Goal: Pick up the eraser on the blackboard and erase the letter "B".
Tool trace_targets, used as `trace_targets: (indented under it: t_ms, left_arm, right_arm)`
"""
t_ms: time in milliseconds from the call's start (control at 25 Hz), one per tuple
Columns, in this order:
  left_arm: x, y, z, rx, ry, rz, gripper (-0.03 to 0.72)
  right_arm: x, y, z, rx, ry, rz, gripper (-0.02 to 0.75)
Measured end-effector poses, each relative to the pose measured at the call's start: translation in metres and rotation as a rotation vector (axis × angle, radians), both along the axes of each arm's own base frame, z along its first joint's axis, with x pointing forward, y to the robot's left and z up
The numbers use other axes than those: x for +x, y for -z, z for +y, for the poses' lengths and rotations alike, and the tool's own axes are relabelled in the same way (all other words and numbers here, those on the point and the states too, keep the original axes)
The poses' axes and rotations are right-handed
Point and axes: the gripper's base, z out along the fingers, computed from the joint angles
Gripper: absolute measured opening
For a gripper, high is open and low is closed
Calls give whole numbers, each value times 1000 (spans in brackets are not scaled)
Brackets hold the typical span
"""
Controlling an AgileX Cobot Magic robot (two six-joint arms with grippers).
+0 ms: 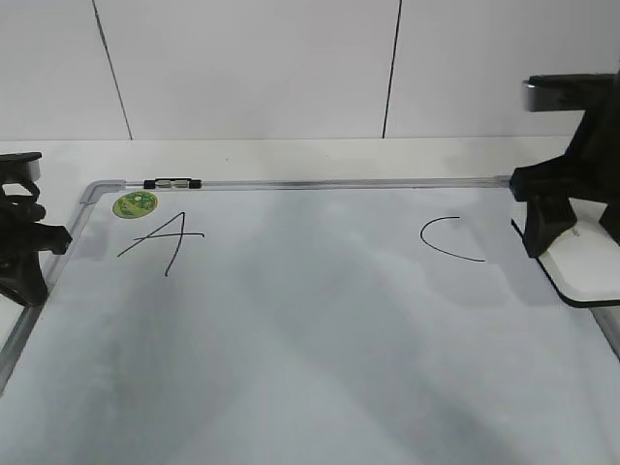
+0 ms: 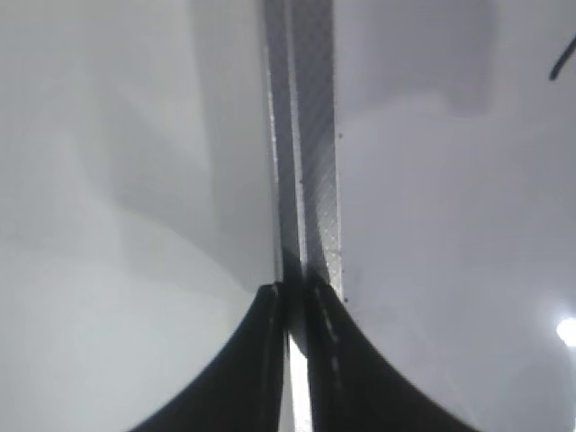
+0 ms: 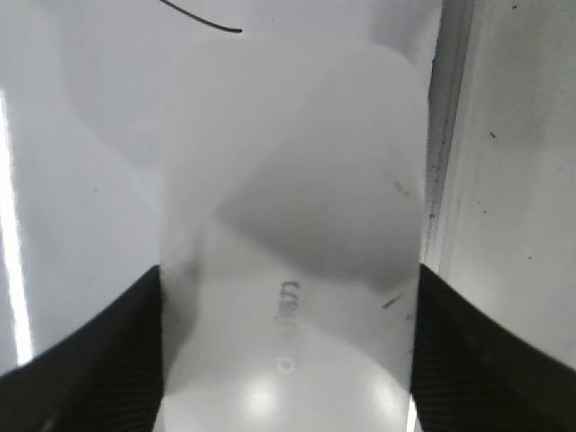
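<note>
The white eraser (image 1: 591,273) lies at the right edge of the blackboard (image 1: 310,329), a white dry-erase board with a grey frame. My right gripper (image 1: 544,232) is over it, and in the right wrist view its black fingers (image 3: 288,306) press both long sides of the eraser (image 3: 288,162). The letter "B" is not visible; the board between the "A" (image 1: 163,238) and the "C" (image 1: 448,242) shows only a faint grey smear. My left gripper (image 1: 27,276) is shut and empty over the board's left frame (image 2: 306,135).
A round green sticker (image 1: 135,203) and a small black-and-clear clip (image 1: 171,182) sit at the board's top left. The board's right frame (image 3: 445,135) runs close beside the eraser. A white wall stands behind the table.
</note>
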Motion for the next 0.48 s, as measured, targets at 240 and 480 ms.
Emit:
trace_targets:
  t_ms: [240, 480]
  left_arm:
    - [0, 0, 0, -2, -1, 0, 32]
    - [0, 0, 0, -2, -1, 0, 33]
  right_arm:
    - [12, 14, -19, 12, 62, -63, 565]
    - [21, 29, -29, 3, 61, -51, 565]
